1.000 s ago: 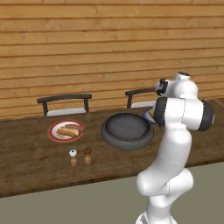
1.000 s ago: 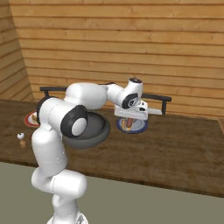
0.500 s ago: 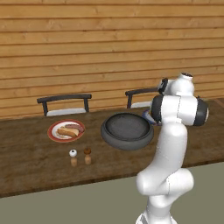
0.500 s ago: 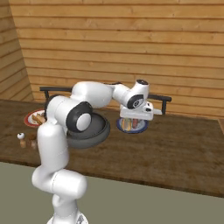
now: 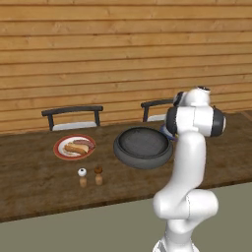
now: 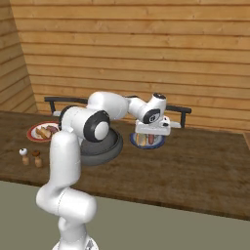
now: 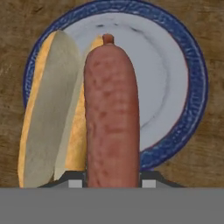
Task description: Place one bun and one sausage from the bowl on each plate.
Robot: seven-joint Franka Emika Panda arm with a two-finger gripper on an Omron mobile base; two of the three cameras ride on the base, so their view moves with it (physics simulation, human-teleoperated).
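Two plates: red-rimmed plate [image 5: 74, 147] toward the tabletop's left end, near the back edge; blue-rimmed plate [image 6: 148, 140] further right, just beside the bowl's right side.
Bowl: dark grey bowl [image 5: 143, 146] mid-table between the two plates, gridded inside, nothing visible in it from the left base view.
Red-rimmed plate load: one bun [image 5: 76, 147] and one sausage [image 5: 83, 143] lying side by side on it.
Blue-rimmed plate load: split bun [image 7: 57, 109] lies on its left part in the hand view, one end overhanging the rim.
Sausage: second sausage [image 7: 112, 113] runs lengthwise up the hand view, over the blue-rimmed plate and alongside the split bun; its near end sits between the finger tips.
Gripper: gripper [image 6: 152, 129] hangs above the blue-rimmed plate, pointing down. Finger tips sit tight against the second sausage on both sides, so it reads as clamped on it.
Contact: cannot tell whether the second sausage touches the plate or bun.
Shakers: white-topped shaker [image 5: 82, 177] and brown-topped shaker [image 5: 98, 175] stand together near the tabletop's front edge, in front of the red-rimmed plate.
Chairs: two dark chair backs [image 5: 73, 114] behind the back edge.
Table: wooden tabletop [image 5: 34, 177], plank wall behind.
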